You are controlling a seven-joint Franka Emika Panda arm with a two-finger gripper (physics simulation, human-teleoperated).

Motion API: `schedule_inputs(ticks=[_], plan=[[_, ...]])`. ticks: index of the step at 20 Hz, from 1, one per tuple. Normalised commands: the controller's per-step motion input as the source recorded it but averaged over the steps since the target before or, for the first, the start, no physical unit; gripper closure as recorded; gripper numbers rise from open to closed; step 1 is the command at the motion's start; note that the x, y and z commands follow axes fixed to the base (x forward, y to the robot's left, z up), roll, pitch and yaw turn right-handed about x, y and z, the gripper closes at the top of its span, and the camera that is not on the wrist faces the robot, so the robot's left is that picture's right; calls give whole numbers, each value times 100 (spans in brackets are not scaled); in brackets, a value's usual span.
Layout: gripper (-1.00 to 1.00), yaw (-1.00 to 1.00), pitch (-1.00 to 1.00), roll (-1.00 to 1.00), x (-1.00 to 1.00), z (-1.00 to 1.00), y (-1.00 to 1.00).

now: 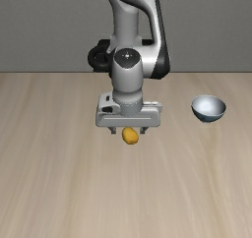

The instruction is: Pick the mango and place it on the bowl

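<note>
Over the wooden table (49,188), before a grey wall (39,26), the end effector (129,131) is open just above the mango (129,137).

The table (49,183) lies flat under everything. The arm (135,35) stands at the back, near the middle. The gripper (130,130) hangs down from the arm, over the middle of the table. The mango (130,136) is right under the gripper. It rests on the table. The bowl (208,108) sits on the table at the exterior view's right, well apart from the mango and a bit farther back.
</note>
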Motion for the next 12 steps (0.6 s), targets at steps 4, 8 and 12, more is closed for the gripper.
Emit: schedule_inputs(ticks=[4,8,12], plan=[[100,0,0,0,0,-75,0],[100,0,0,0,0,0,0],[100,0,0,0,0,25,0]])
